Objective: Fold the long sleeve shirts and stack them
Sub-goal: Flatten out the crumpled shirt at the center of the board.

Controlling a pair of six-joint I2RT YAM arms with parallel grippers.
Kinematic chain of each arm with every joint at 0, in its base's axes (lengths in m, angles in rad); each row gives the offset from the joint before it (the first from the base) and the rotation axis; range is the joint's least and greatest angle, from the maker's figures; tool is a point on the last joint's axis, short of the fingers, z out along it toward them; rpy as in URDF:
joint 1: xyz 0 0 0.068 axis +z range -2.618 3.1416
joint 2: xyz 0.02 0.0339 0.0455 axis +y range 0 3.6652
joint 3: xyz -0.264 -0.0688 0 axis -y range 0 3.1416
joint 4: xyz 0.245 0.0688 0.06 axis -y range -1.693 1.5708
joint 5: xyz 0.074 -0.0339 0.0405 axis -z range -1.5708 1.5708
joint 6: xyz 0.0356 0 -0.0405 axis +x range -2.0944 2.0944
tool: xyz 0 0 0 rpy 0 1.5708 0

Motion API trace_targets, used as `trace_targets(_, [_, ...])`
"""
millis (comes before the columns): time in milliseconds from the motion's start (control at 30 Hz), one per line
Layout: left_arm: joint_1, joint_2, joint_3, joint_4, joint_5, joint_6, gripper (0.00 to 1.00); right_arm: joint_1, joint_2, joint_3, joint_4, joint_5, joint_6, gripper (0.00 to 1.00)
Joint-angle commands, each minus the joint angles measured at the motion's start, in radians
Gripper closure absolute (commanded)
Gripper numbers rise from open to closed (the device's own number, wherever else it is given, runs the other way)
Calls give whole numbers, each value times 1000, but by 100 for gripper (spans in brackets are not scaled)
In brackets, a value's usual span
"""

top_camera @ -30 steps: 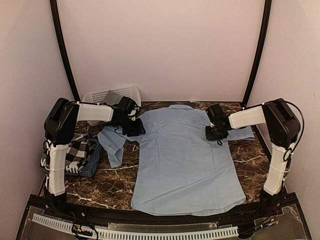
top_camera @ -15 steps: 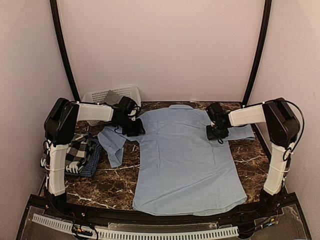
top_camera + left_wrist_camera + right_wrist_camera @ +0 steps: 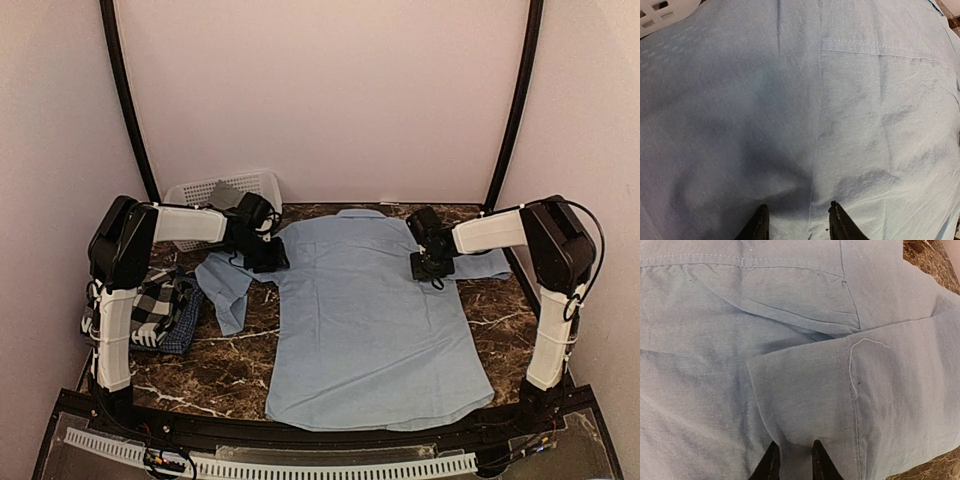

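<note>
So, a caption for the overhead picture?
Left gripper and right gripper at the shoulders of a light blue shirt on the table.

The marble table [image 3: 230, 370] bears a light blue shirt [image 3: 370, 330], checked shirts [image 3: 160, 310] and a basket [image 3: 225, 190].

A plain light blue shirt [image 3: 365, 320] lies spread flat on the dark marbled surface [image 3: 220, 365], collar far, hem near, its left-hand sleeve crumpled beside it. A black-and-white checked shirt [image 3: 152, 305] and a dark blue one [image 3: 185, 325] lie bunched at the left edge.
</note>
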Motion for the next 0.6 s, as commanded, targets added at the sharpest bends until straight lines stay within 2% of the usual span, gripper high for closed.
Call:
trace_targets(0, [20,0,5,-62,-62,8,60,-16,-27,1,-18,7,4,83])
trace_targets(167, [21,0,10,-65,-66,11,60,-30,-41,11,-21,-18,1,100])
trace_targets(567, [21,-5,29,-81,-73,22,60,-46,-135,5,-26,-33,14,100])
